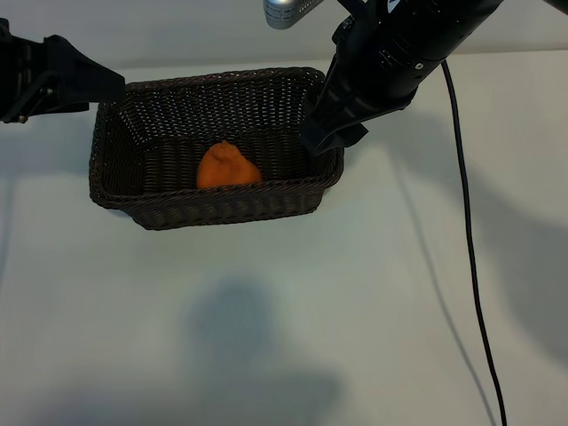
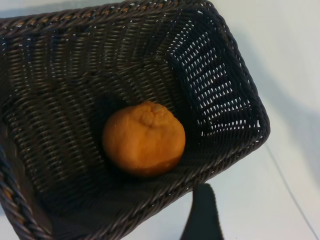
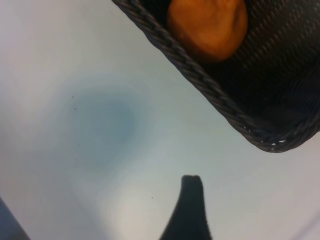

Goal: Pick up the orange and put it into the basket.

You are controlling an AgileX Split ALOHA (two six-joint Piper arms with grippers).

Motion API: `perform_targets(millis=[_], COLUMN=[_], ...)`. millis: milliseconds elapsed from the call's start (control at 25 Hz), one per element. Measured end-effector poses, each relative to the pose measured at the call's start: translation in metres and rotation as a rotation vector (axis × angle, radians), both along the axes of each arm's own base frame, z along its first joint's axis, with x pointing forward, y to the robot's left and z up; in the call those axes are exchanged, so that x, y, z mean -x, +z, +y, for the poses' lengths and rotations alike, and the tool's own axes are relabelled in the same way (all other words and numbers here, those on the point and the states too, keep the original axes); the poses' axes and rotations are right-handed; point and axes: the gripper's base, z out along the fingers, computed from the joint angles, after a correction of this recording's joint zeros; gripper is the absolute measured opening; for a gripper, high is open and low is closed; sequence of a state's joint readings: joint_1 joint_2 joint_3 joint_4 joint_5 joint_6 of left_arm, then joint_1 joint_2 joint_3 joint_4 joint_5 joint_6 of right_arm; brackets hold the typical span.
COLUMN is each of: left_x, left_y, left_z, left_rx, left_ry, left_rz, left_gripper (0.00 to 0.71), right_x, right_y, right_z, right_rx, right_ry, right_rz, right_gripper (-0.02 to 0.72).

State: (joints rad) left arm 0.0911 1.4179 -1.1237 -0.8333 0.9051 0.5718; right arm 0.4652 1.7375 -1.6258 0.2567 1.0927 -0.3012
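Note:
The orange (image 1: 228,167) lies on the floor of the dark brown wicker basket (image 1: 231,206), near its middle, stem end up. No gripper touches it. My left gripper (image 1: 111,87) hovers open by the basket's far left corner with nothing in it. In the left wrist view the orange (image 2: 144,139) sits inside the basket (image 2: 260,120), and one dark fingertip (image 2: 202,215) shows outside the rim. My right gripper (image 1: 335,140) hangs open and empty over the basket's right end. The right wrist view shows one fingertip (image 3: 190,200) over bare table, with the orange (image 3: 207,25) beyond the basket rim (image 3: 200,75).
The basket stands on a white table (image 1: 266,319). A black cable (image 1: 469,248) runs from the right arm down across the table's right side. A grey metal cylinder (image 1: 284,11) shows at the top edge, above the basket.

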Motion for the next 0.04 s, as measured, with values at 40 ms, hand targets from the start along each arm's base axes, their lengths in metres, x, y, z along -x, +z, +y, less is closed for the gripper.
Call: perform_targets(millis=[40], left_x=[0.0], left_y=[0.0], left_z=[0.0], left_rx=[0.0], left_ry=[0.0], left_rz=[0.0], left_gripper=[0.588], right_x=[0.0], right_y=[0.0], right_z=[0.0], right_rx=[0.0], right_ry=[0.0], right_rz=[0.0], right_gripper=[0.595])
